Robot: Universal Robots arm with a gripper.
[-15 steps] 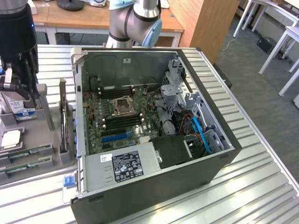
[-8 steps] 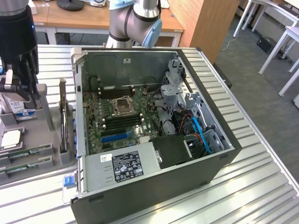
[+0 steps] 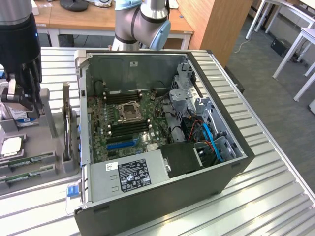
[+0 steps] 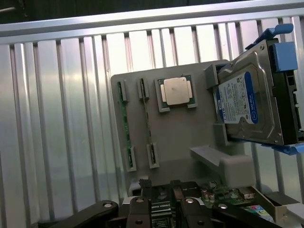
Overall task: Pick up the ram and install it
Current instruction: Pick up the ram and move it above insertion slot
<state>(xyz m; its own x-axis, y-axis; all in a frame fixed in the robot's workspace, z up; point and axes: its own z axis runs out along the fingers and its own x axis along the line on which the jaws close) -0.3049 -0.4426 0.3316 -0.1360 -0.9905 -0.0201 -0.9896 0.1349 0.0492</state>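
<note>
Two ram sticks stand on edge in slots of the grey holder tray (image 4: 190, 133): one ram stick (image 4: 126, 124) shows its green edge, the other ram stick (image 4: 147, 124) looks thinner. In the exterior view they are green strips (image 3: 29, 161) at the tray's near end. My gripper (image 3: 22, 96) hangs above the tray's far end, over the hard drive, apart from the ram. Its black fingers (image 4: 137, 211) are spread, and the gripper (image 4: 164, 211) is open with nothing between them.
The tray also holds a square CPU chip (image 4: 175, 91) and a silver hard drive (image 4: 251, 95) in a blue bracket. On the exterior view's right of the tray lies the open computer case (image 3: 162, 196), with its motherboard's black memory slots (image 3: 129, 127) beside the CPU socket (image 3: 129, 109).
</note>
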